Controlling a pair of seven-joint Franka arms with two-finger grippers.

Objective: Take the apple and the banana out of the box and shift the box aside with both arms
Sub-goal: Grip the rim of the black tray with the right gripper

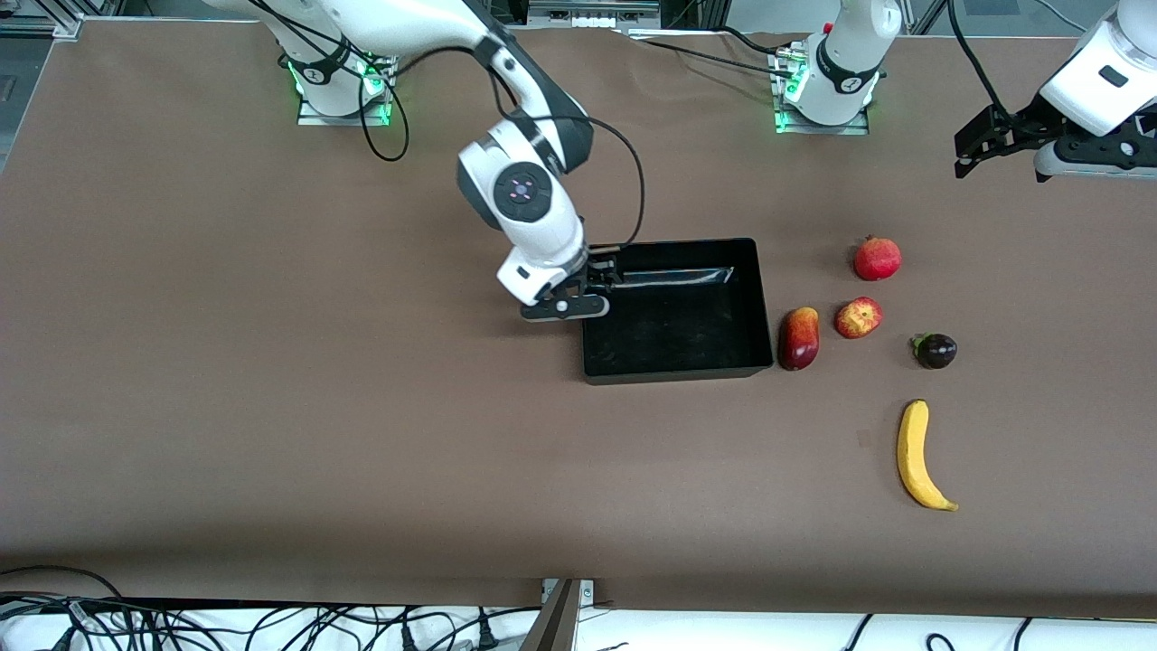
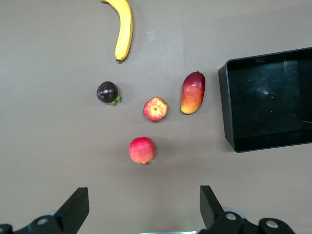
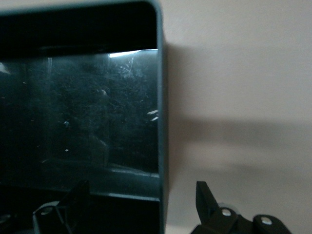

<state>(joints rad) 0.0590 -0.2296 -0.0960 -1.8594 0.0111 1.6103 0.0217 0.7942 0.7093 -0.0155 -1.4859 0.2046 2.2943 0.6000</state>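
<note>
Five fruits out on the table (image 1: 271, 407): pomegranate, apple (image 1: 859, 317), mango, mangosteen, banana (image 1: 920, 456). Right gripper (image 1: 592, 276) at box (image 1: 673, 312) wall. Left gripper (image 2: 144, 207): fingers wide, empty, waiting. Right wrist: fingers (image 3: 207, 197) astride wall, spread. Stiff, glossy, probably light; pinch the rim.

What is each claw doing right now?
Left claw: open, empty, above the table near the pomegranate.
Right claw: open, straddling the box wall.

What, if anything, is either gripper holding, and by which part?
Nothing. The right gripper stands open astride the box wall, one finger on each side; the left gripper hangs open and empty.
</note>
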